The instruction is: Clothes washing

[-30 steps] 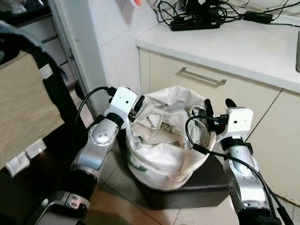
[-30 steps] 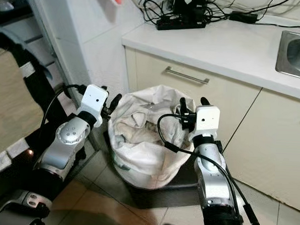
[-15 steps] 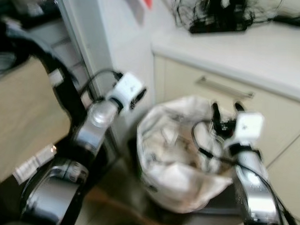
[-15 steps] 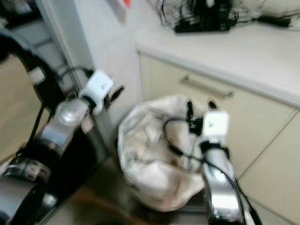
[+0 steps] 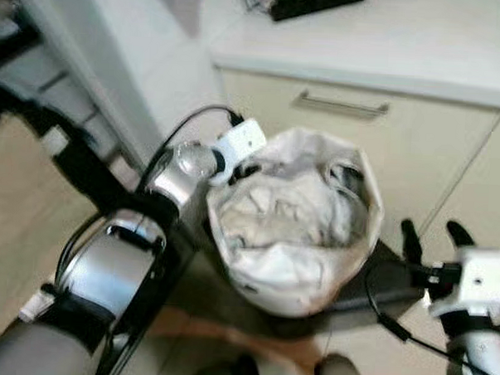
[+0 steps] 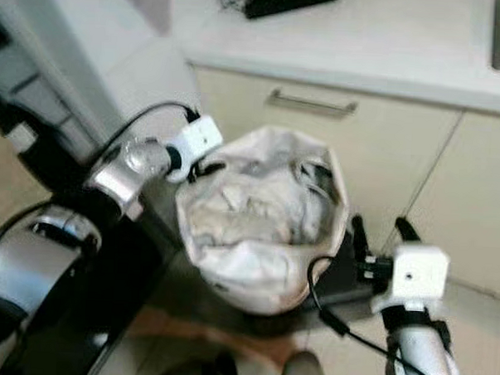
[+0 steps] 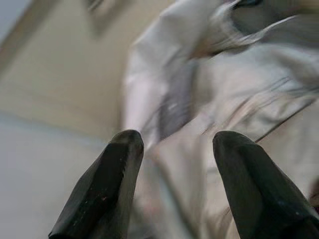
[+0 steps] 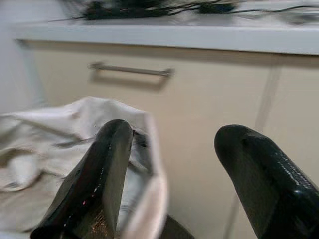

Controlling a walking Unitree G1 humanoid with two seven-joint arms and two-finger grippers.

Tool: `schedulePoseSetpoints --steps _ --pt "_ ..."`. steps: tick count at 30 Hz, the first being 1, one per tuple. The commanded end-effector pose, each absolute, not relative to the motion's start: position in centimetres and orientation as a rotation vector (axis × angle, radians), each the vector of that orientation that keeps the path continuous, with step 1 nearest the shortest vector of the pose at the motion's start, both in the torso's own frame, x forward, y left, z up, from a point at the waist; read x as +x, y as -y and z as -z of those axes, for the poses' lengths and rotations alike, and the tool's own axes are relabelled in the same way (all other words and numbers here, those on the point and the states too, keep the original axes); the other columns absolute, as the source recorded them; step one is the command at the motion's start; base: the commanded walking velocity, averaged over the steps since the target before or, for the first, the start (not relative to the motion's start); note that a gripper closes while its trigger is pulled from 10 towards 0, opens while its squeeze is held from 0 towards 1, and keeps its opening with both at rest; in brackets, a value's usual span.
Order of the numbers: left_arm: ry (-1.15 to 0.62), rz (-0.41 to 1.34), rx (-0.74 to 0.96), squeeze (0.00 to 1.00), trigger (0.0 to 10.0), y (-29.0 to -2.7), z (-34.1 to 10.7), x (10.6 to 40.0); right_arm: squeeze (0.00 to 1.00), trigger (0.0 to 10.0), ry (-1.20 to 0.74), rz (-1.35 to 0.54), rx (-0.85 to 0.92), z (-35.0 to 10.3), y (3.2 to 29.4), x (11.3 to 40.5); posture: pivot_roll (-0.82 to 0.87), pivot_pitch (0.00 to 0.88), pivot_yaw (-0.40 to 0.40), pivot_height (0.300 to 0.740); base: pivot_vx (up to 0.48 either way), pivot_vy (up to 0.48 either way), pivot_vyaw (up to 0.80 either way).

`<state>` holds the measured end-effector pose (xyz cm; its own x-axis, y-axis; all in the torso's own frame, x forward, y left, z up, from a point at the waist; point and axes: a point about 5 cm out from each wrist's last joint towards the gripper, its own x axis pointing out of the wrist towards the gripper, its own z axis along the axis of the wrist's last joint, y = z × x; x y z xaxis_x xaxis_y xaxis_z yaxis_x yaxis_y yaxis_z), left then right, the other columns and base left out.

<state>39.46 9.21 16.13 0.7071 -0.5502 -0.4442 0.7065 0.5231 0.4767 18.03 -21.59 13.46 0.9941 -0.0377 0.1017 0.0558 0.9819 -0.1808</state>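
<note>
A white laundry bag point(image 5: 290, 218) full of crumpled pale clothes stands open on a dark low base point(image 5: 387, 285) in front of the cabinet. My left gripper point(image 5: 244, 169) is at the bag's left rim; in the left wrist view its fingers point(image 7: 107, 184) stand open, with the bag's cloth point(image 7: 209, 99) just beyond the fingertips. My right gripper point(image 5: 433, 237) is open, to the right of the bag and apart from it, near the base's corner. The right wrist view has the bag's rim point(image 8: 75, 124) beside one of its fingers point(image 8: 94, 184).
A beige cabinet with a metal drawer handle point(image 5: 341, 104) stands right behind the bag, under a white counter point(image 5: 422, 45) carrying a black power strip point(image 5: 312, 3) with cables. A white wall panel point(image 5: 98, 56) and dark framework lie to the left. Tiled floor point(image 5: 219, 331) runs in front.
The view has tilted down and shifted. My right gripper has come off the bag's right rim and now sits lower, to its right. The left gripper is back at the left rim.
</note>
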Motion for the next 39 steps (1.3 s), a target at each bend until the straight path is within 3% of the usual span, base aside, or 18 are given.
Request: schedulePoseSetpoints --steps 1,4,17,18,27,39 --pt "-0.282 0.747 0.705 1.00 10.0 -9.9 -16.2 39.7 0.00 10.0 0.106 0.050 -0.173 -14.1 21.5 17.2 -0.51 0.236 0.263 0.726 0.000 0.000 0.00" --pt "-0.278 0.704 0.781 1.00 10.0 -9.4 -15.7 39.7 0.00 10.0 0.048 0.098 -0.178 -14.5 21.8 14.6 -0.54 0.258 0.275 0.726 0.000 0.000 0.00" --pt "-0.321 0.596 0.922 1.00 10.0 -11.5 -15.5 40.1 0.00 10.0 -0.036 0.104 -0.175 -15.2 21.3 12.0 -0.58 0.315 0.264 0.726 0.000 0.000 0.00" --pt "-0.326 0.589 0.936 0.00 10.0 -11.9 -15.6 40.2 0.00 10.0 -0.041 0.103 -0.175 -15.2 21.2 12.0 -0.57 0.316 0.258 0.726 0.000 0.000 0.00" --pt "-0.360 0.552 1.025 0.00 10.0 -14.1 -16.0 40.4 0.00 10.0 -0.062 0.076 -0.172 -15.1 21.2 12.4 -0.55 0.318 0.239 0.726 0.000 0.000 0.00" --pt "-0.416 0.598 1.064 0.00 10.0 -14.1 -13.6 39.4 0.00 10.0 -0.082 0.056 -0.165 -14.8 20.9 12.6 -0.55 0.326 0.231 0.726 0.000 0.000 0.00"
